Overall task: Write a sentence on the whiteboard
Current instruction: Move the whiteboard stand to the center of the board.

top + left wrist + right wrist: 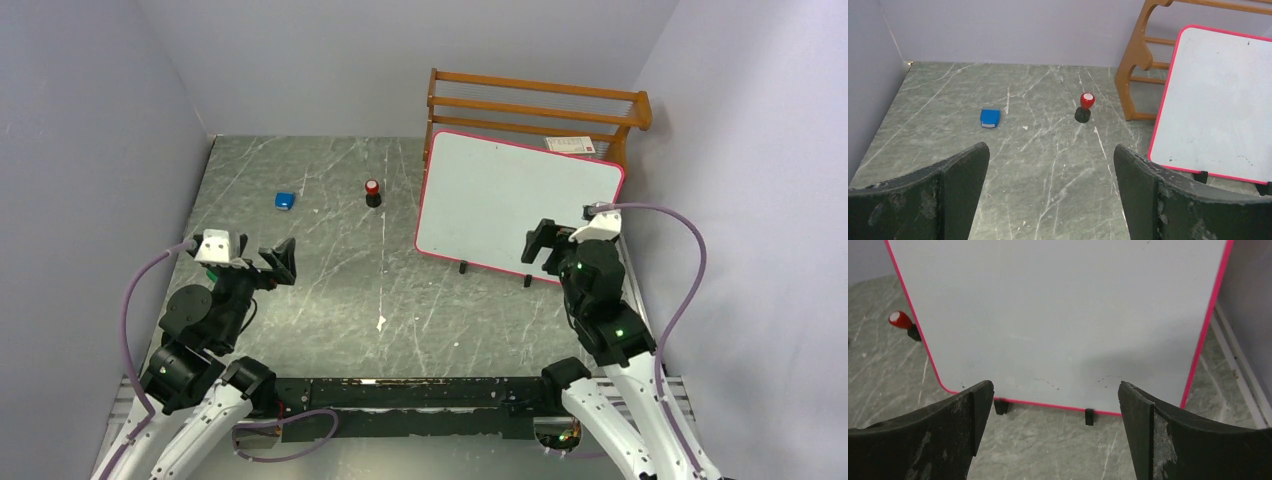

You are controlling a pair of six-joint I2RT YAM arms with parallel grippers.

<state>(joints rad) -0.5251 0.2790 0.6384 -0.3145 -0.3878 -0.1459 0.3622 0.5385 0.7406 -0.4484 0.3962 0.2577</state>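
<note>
At right, pink-rimmed whiteboard (pixel 515 200), seemingly blank

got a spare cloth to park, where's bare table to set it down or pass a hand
Widest bare patch: table between left tool and right tool, near side of the whiteboard. Also bare between blue block and red-handled stamp. Crowded back right: whiteboard stands before wooden rack, right tool close in front.

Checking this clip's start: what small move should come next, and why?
Probably the right gripper should reach for what looks like a red-handled stamp: the whiteboard is blank, this and the left gripper stand open and empty, and the stamp stands left of the board.
</note>
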